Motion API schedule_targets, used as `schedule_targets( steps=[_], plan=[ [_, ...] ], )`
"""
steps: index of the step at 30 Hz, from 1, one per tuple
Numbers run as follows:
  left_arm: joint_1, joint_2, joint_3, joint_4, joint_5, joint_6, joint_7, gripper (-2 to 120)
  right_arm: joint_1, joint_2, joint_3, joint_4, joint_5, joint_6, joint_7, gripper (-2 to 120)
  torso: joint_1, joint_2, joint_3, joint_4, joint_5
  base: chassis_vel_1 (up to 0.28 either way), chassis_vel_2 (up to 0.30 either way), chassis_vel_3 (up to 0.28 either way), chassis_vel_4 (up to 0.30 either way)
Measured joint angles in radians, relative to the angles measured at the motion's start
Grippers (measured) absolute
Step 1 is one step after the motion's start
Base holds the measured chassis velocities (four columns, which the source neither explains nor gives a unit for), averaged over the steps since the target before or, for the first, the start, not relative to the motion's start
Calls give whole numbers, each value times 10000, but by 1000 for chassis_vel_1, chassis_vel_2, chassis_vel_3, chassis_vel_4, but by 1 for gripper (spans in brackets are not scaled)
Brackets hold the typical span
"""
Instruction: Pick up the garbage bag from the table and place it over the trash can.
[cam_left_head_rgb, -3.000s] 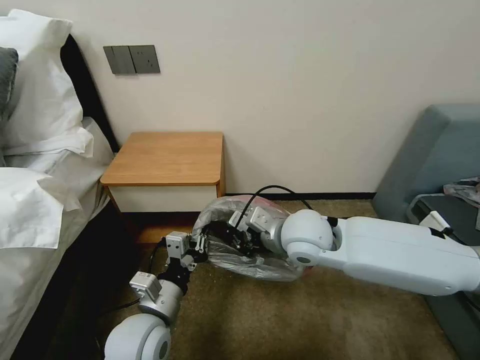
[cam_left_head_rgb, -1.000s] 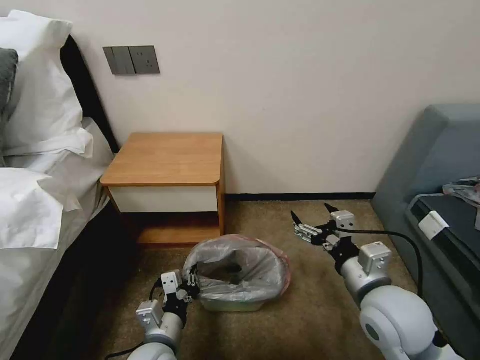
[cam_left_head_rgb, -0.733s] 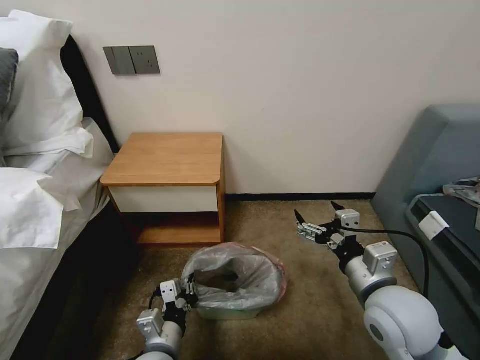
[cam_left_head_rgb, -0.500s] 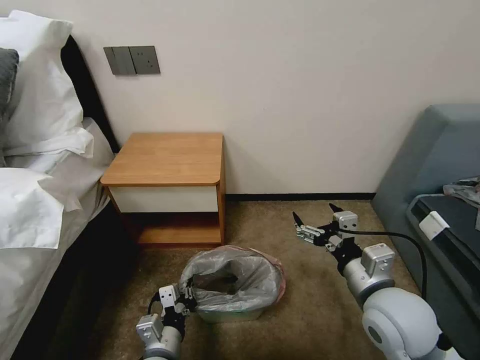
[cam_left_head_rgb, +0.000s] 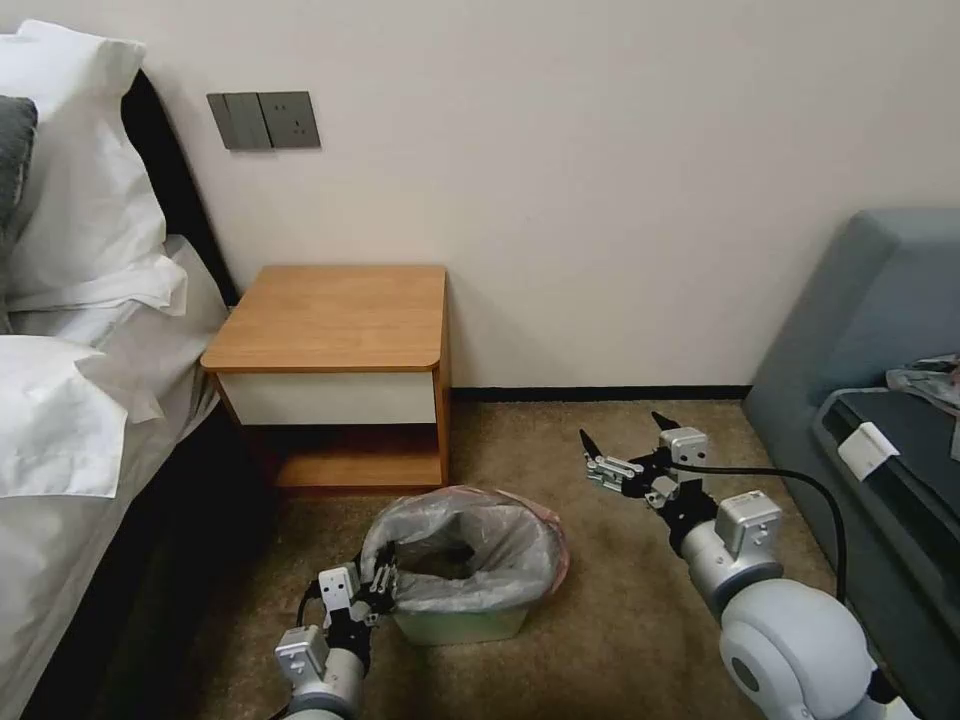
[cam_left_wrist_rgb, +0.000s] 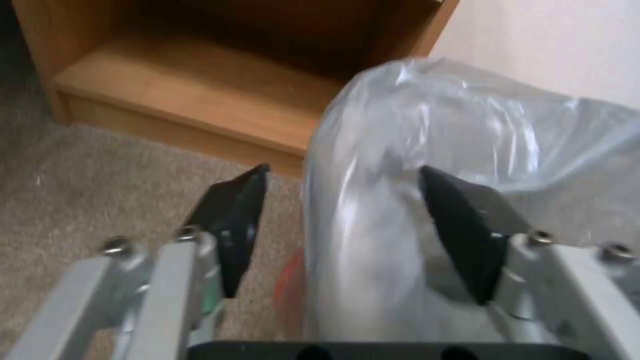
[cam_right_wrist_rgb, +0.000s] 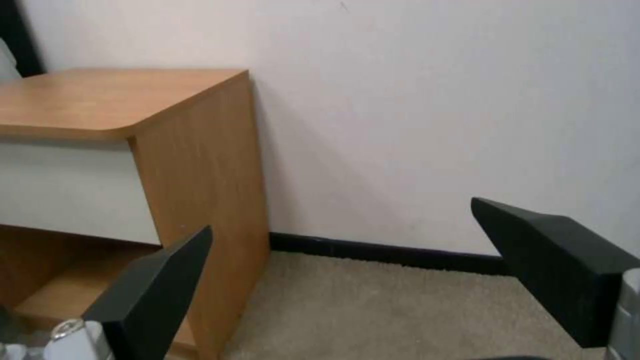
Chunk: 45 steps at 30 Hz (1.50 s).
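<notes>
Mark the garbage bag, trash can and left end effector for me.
garbage bag (cam_left_head_rgb: 500, 555): head view, grey film draped over the bin's right side.
trash can (cam_left_head_rgb: 460, 626): head view, bare cream front wall.
left end effector (cam_left_head_rgb: 385, 582): head view, midway between fingertips at the bag's edge.

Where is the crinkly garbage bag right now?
In the head view, the garbage bag is draped over the trash can on the carpet, in front of the table. The open left gripper is at its left edge.

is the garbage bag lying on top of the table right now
No, the garbage bag is draped over the trash can on the carpet, and the table top is bare.
</notes>
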Motion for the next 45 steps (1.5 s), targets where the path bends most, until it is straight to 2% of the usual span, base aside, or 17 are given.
schedule_targets(
  steps=[4,6,11,12,17,18,20,21,22,24,25,27,28,29,32,39,45],
  plan=[
    [-3,0,-6,-76,78,0,-8,78,-46,3,0,22,-9,0,9,100,0,0,0,0,0,0,0,0,0],
    [5,0,-27,-127,196,-40,-25,90,-92,8,24,46,-7,0,23,100,0,0,0,0,0,0,0,0,0],
    [52,8,-114,-221,777,-486,-33,99,-330,126,153,45,35,258,21,100,0,0,0,0,0,0,0,0,0],
    [52,8,-114,-221,777,-486,-33,99,-330,126,153,45,35,258,21,100,0,0,0,0,0,0,0,0,0],
    [164,41,-330,-469,1935,-1604,-282,100,-1160,773,700,-155,-579,1360,-233,100,0,0,0,0,2,0,0,0,0],
    [164,41,-330,-469,1935,-1604,-282,100,-1160,773,700,-155,-579,1360,-233,100,0,0,0,0,2,0,0,0,0],
    [280,71,-442,-670,2397,-2152,-281,100,-1863,1323,904,-265,-1227,2365,-321,100,0,0,0,-1,-1,0,0,0,0],
    [280,71,-442,-670,2397,-2152,-281,100,-1863,1323,904,-265,-1227,2365,-321,100,0,0,0,-1,-1,0,0,0,0],
    [351,96,-490,-775,2503,-2296,-222,100,-2122,1566,979,-318,-1487,2799,-376,100,0,0,-1,-2,1,0,0,0,0],
    [573,120,-616,-1032,2676,-2607,161,100,-2716,2076,1175,-472,-1962,3782,-635,100,0,0,-1,-1,2,0,0,0,0],
    [573,120,-616,-1032,2676,-2607,161,100,-2716,2076,1175,-472,-1962,3782,-635,100,0,0,-1,-1,2,0,0,0,0],
    [911,23,-746,-1320,2856,-2931,875,100,-3264,2653,1439,-752,-2366,5045,-1140,100,-1,0,-2,0,-1,0,0,0,0],
    [911,23,-746,-1320,2856,-2931,875,100,-3264,2653,1439,-752,-2366,5045,-1140,100,-1,0,-2,0,-1,0,0,0,0],
    [1081,-40,-931,-1450,2909,-3099,1126,100,-3514,2906,1573,-889,-2531,5512,-1369,100,0,0,-2,0,0,0,0,0,0],
    [1526,-154,-1564,-1832,2915,-3425,1299,100,-4045,3421,1866,-1108,-2677,6370,-1695,100,0,0,-2,0,1,0,0,0,0],
    [2009,-628,-2038,-2217,2905,-3630,1530,100,-4559,3551,1961,-1313,-2645,7295,-1543,100,-1,1,-2,0,1,0,0,0,0],
    [2044,-676,-2038,-2245,2908,-3567,1570,100,-4594,3503,1927,-1323,-2720,7371,-1336,100,-1,0,-1,0,0,0,0,0,0]
  ],
)
